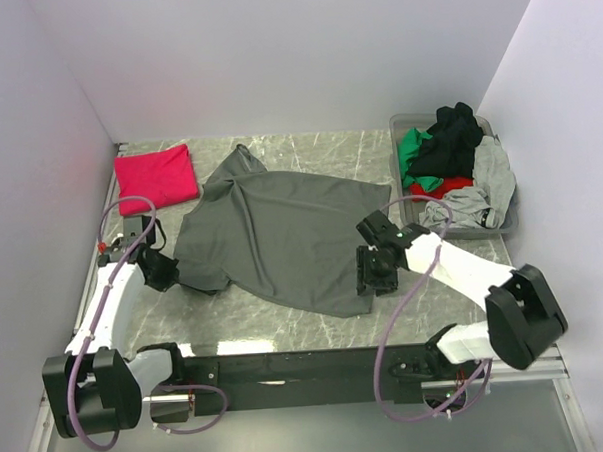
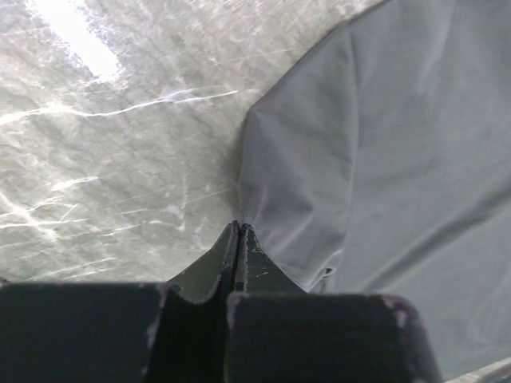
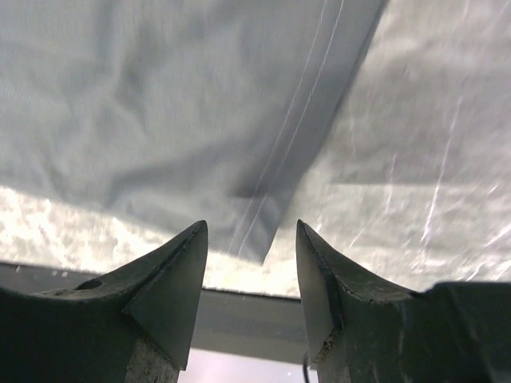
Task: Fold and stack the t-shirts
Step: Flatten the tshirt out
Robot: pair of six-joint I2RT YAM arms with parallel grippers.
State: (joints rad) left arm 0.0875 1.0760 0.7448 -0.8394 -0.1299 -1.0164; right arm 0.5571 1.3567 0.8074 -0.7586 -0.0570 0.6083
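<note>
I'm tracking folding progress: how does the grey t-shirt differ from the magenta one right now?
The grey t-shirt lies spread open and wrinkled mid-table; the magenta t-shirt is folded into a neat rectangle at far left. The grey covers much more table than the magenta. The left end effector and right end effector sit at the grey one's edges; only the left is near the magenta. Both lie on the table.

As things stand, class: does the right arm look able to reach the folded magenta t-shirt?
Probably not. The magenta t-shirt lies far left, across the spread grey t-shirt, on the left gripper's side; the right gripper hangs open at the grey hem's right corner.
</note>
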